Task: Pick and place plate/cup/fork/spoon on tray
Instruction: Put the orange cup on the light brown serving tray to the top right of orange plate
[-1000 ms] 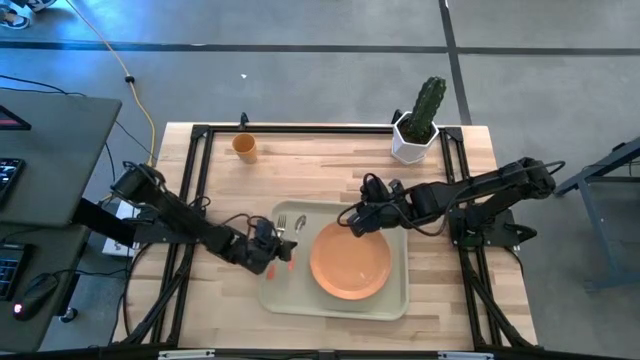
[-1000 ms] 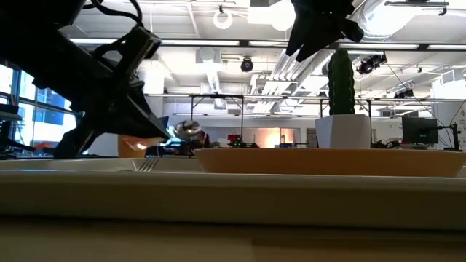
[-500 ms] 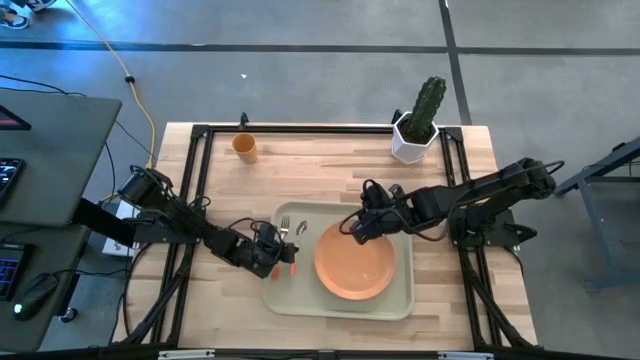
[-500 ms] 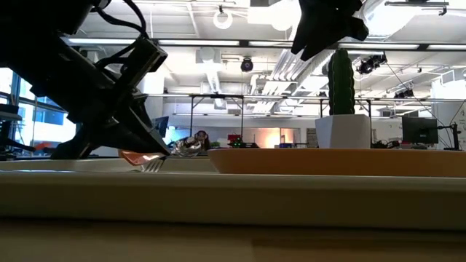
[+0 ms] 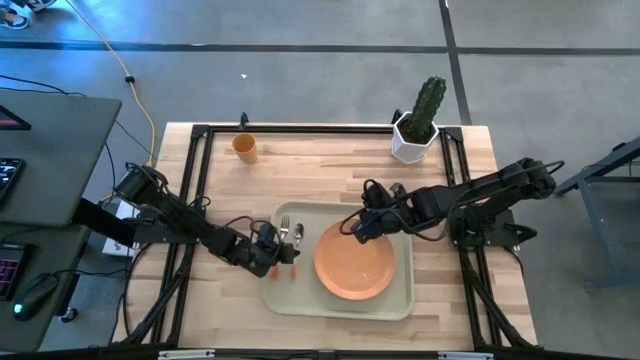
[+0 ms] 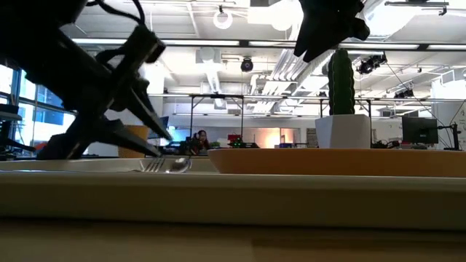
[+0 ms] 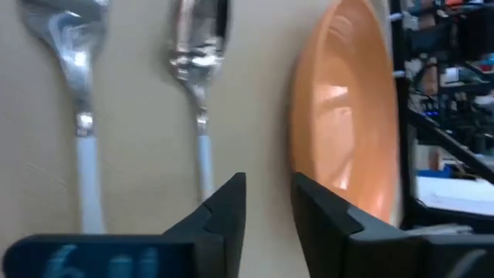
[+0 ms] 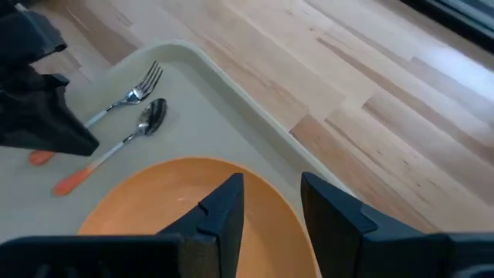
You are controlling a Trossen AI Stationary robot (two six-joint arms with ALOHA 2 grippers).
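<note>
Fork (image 5: 283, 228) and spoon (image 5: 298, 235) lying side by side on tray (image 5: 400, 300), beside plate (image 5: 352, 263).
Left gripper (image 5: 285, 252) just over handles, jaws slightly apart; right gripper (image 5: 354, 226) above plate rim, jaws apart, empty.

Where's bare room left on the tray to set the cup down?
The tray is bare along its near edge, below the plate, and at its near-left corner. The left side is crowded: fork, spoon and the left gripper.

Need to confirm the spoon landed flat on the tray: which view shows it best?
The right wrist view: the whole spoon lies flat on the tray beside the fork. The left wrist view crops its handle, the high view shows it tiny, the low view only a glint.
</note>
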